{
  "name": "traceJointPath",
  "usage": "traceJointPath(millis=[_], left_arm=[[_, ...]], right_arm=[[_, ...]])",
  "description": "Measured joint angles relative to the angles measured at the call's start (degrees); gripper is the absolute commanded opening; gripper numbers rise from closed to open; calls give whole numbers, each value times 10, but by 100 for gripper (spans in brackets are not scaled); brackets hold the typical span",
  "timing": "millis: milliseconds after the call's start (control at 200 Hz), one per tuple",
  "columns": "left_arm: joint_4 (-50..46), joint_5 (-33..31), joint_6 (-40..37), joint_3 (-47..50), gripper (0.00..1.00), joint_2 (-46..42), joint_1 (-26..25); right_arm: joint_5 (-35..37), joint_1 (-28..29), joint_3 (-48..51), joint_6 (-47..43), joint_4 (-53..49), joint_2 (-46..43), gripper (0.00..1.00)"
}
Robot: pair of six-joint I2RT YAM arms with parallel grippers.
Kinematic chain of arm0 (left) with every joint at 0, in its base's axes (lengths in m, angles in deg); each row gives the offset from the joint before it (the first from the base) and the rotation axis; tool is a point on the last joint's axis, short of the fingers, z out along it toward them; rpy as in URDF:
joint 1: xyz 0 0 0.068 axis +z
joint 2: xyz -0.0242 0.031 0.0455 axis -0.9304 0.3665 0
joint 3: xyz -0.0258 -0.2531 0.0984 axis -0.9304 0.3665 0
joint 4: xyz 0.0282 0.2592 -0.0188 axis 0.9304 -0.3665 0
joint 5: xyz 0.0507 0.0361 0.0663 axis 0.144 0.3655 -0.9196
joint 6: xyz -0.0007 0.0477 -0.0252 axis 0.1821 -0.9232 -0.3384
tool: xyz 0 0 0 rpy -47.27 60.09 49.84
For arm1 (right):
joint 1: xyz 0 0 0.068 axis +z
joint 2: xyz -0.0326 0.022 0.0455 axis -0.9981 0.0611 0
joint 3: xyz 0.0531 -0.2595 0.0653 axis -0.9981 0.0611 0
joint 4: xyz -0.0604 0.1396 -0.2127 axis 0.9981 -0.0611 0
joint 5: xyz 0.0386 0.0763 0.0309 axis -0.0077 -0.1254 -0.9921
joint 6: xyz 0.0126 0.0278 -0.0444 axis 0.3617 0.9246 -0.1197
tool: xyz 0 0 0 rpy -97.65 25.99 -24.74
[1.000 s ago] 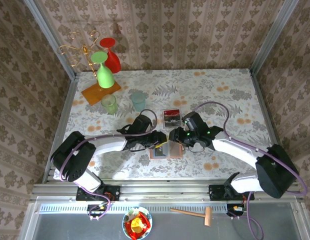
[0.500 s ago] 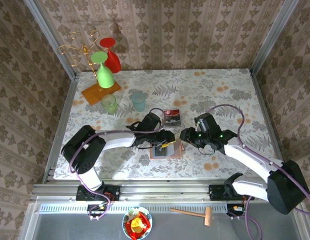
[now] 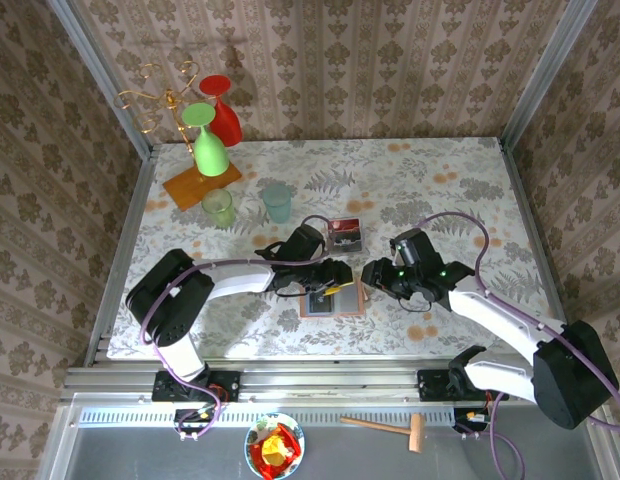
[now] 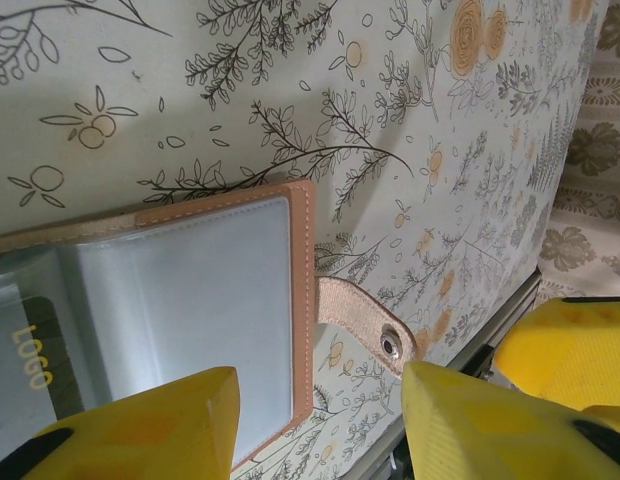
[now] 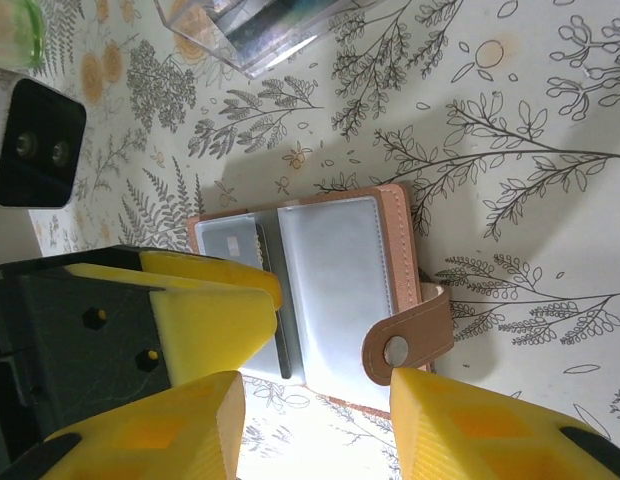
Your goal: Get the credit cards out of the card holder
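The card holder (image 3: 346, 303) lies open and flat on the counter (image 3: 440, 180), toward its 6 o'clock edge. Its grey-blue pockets face up and its snap strap (image 4: 375, 328) is curled up off the counter. A dark credit card (image 4: 28, 362) with yellow lettering sits in one pocket. The left gripper (image 3: 336, 284) hangs over the holder's 11 o'clock corner, its jaws released with nothing between them; one yellow finger (image 5: 215, 300) lies over the holder's left half. The right gripper (image 3: 368, 276) sits just off the 2 o'clock corner, its jaws likewise parted and empty. Near the holder's 12 o'clock stands a clear tray (image 3: 356, 243) with a red-banded card (image 3: 342, 227) inside.
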Motion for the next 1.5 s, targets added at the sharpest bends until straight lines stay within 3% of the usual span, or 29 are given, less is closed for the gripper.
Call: traceJointPath(millis=[405, 740, 1050, 1500], left_arm=[[8, -2, -1, 48, 47, -38, 16], [24, -7, -1, 121, 45, -103, 43], [41, -9, 0, 171, 34, -131, 57], [33, -22, -11, 177, 23, -132, 57]], right_arm=[[-25, 9, -22, 4, 19, 68, 43], [-25, 61, -85, 17, 30, 144, 43], [-24, 103, -113, 30, 40, 199, 41], [-26, 111, -129, 33, 60, 259, 36]])
